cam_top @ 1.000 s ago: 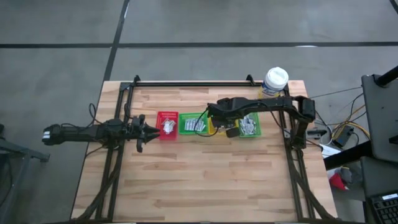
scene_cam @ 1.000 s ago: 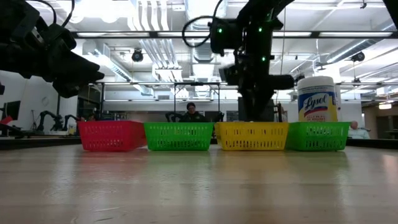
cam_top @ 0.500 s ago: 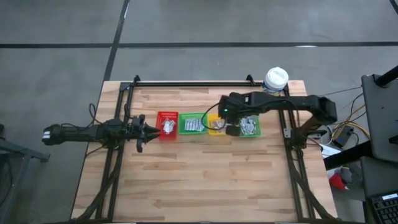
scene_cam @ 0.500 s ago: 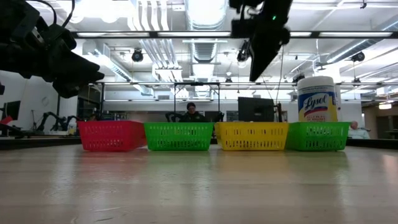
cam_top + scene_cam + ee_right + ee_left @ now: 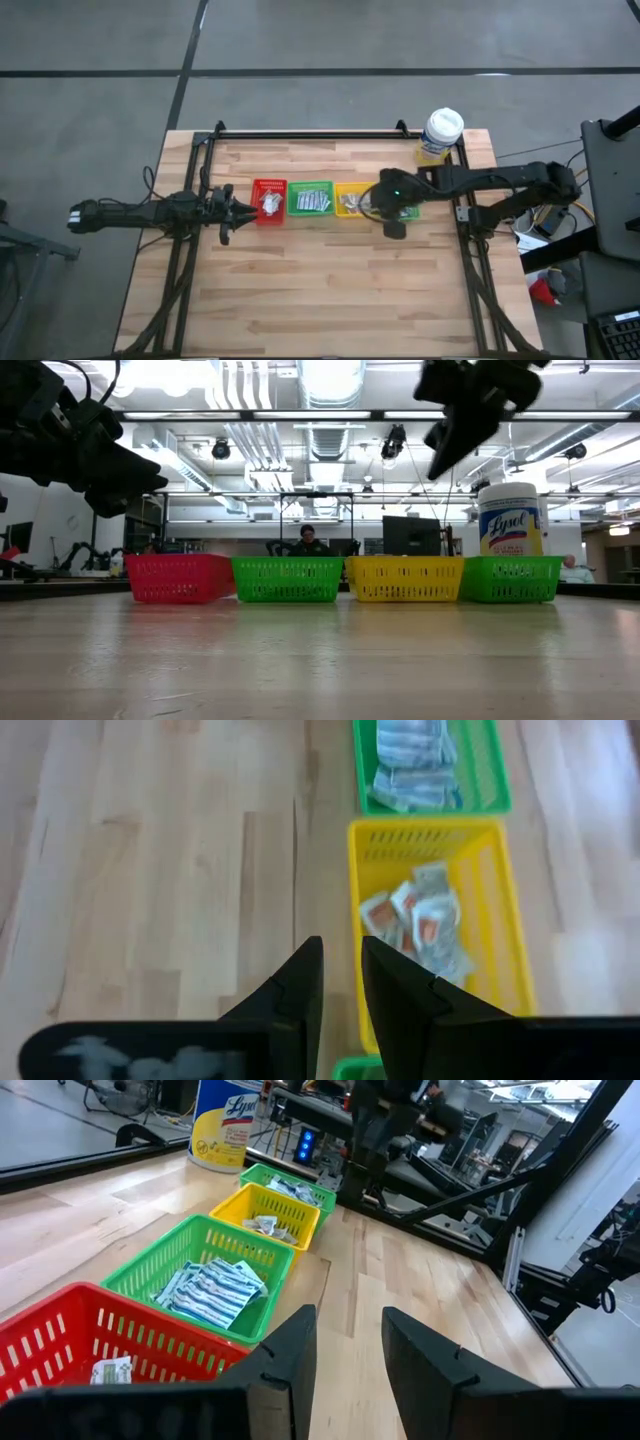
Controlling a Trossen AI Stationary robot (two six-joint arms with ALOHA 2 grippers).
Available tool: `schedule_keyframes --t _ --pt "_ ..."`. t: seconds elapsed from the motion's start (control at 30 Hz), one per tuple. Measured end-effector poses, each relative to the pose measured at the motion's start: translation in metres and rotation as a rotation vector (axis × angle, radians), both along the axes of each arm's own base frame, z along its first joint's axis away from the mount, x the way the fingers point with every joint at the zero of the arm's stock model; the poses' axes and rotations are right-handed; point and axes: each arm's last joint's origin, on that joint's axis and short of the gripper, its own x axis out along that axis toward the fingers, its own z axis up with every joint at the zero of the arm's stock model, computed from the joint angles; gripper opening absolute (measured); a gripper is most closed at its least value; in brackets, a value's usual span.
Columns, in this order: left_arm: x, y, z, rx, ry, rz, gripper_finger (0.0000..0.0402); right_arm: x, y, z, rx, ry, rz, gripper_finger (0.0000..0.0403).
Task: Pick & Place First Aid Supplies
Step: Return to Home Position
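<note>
While under ceiling lights [image 5: 330, 375], wooden table [image 5: 330, 290]

The right tool [image 5: 394, 226] has risen, seemingly empty, off the yellow bin [image 5: 425, 842].

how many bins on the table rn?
4, in one row, left to right in the high view: red bin, green bin, yellow bin, second green bin near the wipes tub.

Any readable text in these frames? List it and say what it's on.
"Lysol": on the label of the wipes tub, low view. The finer print under it is too small to read.
Print on the sachets: too small and blurred to read in any view.
</note>
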Motion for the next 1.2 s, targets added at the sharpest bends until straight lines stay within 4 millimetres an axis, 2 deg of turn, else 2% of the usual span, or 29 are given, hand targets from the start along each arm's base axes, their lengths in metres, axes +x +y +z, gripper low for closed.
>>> schedule_keyframes --t 0.17,0.33,0.57,0.77,1.2 --pt "0.0 0.0 0.0 0.0 -0.001 0.0 0.0113 -0.027 0.006 -0.019 0.047 -0.011 -0.047 0.0079" --pt "0.0 0.0 0.0 0.012 0.0 -0.002 0.0113 -0.054 0.009 -0.025 0.07 -0.101 -0.065 0.0087" --pt "0.0 0.0 0.001 0.078 -0.007 -0.012 0.0113 -0.091 0.011 -0.021 0.111 -0.313 -0.052 0.0091" --pt "0.001 0.0 0.008 0.154 -0.076 -0.019 0.0113 -0.117 0.012 -0.018 0.134 -0.424 -0.055 0.0078" --pt "-0.001 0.0 0.014 0.205 -0.14 -0.026 0.0113 -0.151 0.013 -0.007 0.171 -0.609 -0.069 0.0064"
